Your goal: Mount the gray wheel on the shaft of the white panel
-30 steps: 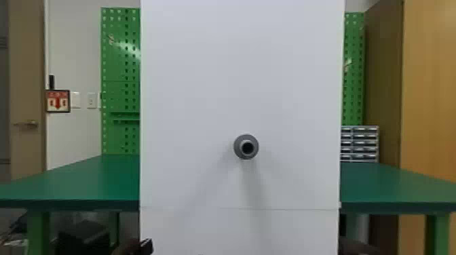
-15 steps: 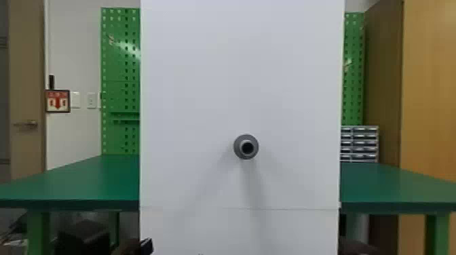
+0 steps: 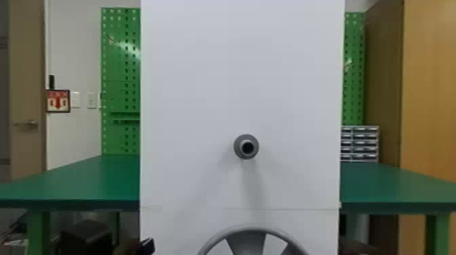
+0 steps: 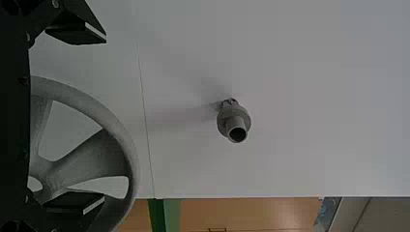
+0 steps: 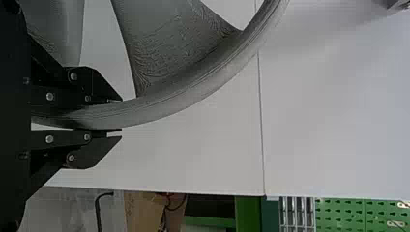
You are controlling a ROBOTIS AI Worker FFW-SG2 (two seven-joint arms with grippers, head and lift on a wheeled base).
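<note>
Two flat black fingers of the right gripper (image 5: pixel 121 116) clasp the rim of the gray spoked wheel (image 3: pixel 247 239), below the round gray shaft (image 3: pixel 239 151) of the upright white panel (image 3: pixel 203 101). The black left gripper (image 3: pixel 147 245) has open fingers.

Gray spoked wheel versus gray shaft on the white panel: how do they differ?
The gray wheel is wider than the slim shaft. The wheel has spokes; the shaft is a collared tube. The right gripper holds the wheel; the white panel bears the shaft. Both are gray and round.
</note>
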